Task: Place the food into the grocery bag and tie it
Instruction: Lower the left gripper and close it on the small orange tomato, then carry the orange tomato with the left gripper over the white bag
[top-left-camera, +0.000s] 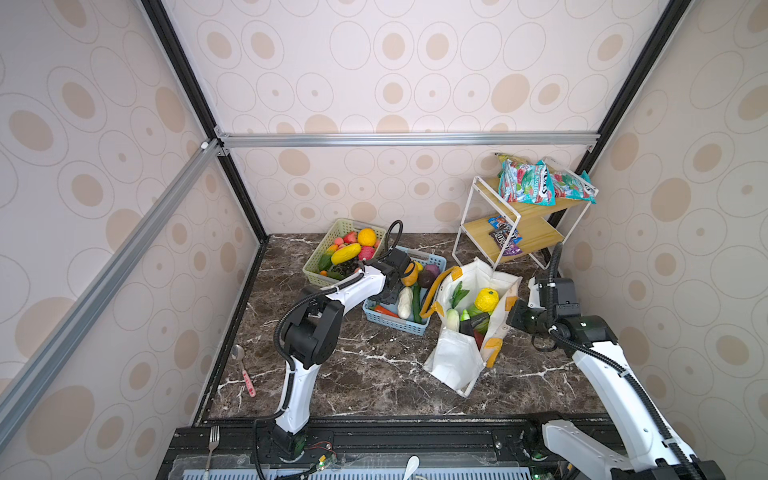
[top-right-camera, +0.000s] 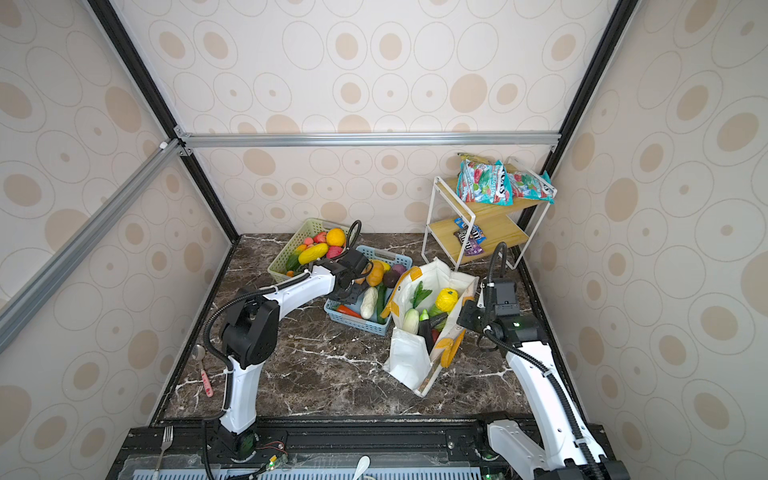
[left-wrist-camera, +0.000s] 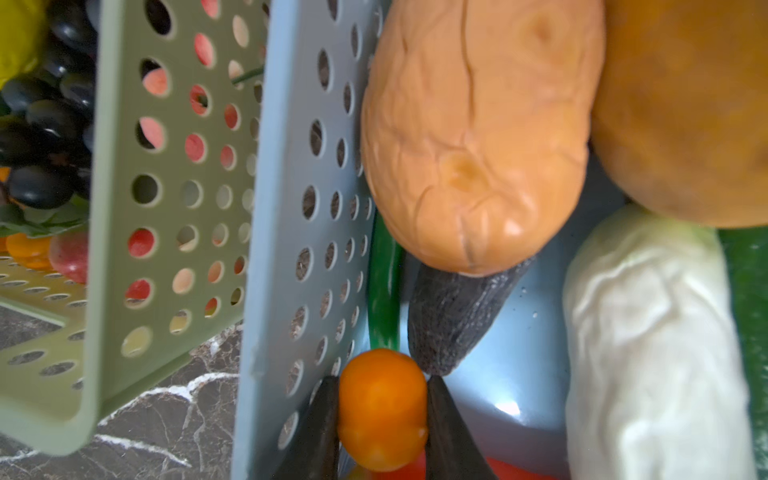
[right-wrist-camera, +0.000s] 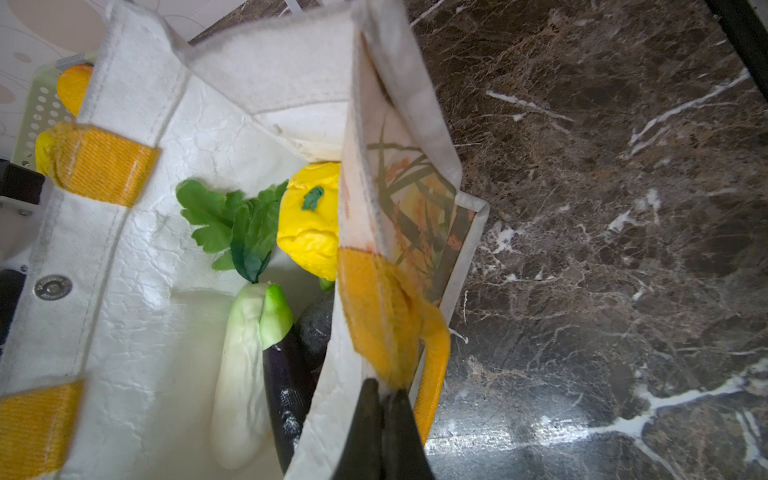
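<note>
The white grocery bag (top-left-camera: 457, 361) (top-right-camera: 409, 361) stands open at centre right. Food lies inside it: a yellow knobbly fruit (top-left-camera: 487, 300) (right-wrist-camera: 309, 220), a leafy white radish (right-wrist-camera: 241, 374) and a dark eggplant (right-wrist-camera: 286, 390). My right gripper (right-wrist-camera: 384, 384) (top-left-camera: 515, 309) is shut on the bag's rim, beside a yellow handle (right-wrist-camera: 386, 316). My left gripper (left-wrist-camera: 382, 380) (top-left-camera: 388, 297) reaches into the light blue basket (top-left-camera: 395, 324) (left-wrist-camera: 291, 208). It is shut on a small round orange piece of food (left-wrist-camera: 382, 411).
A pale green basket (top-left-camera: 316, 274) of fruit touches the blue one at the back left. The blue basket also holds a tan potato (left-wrist-camera: 469, 145) and a white vegetable (left-wrist-camera: 656, 353). A shelf rack with snack packets (top-left-camera: 525, 183) stands back right. A spoon (top-left-camera: 243, 370) lies front left.
</note>
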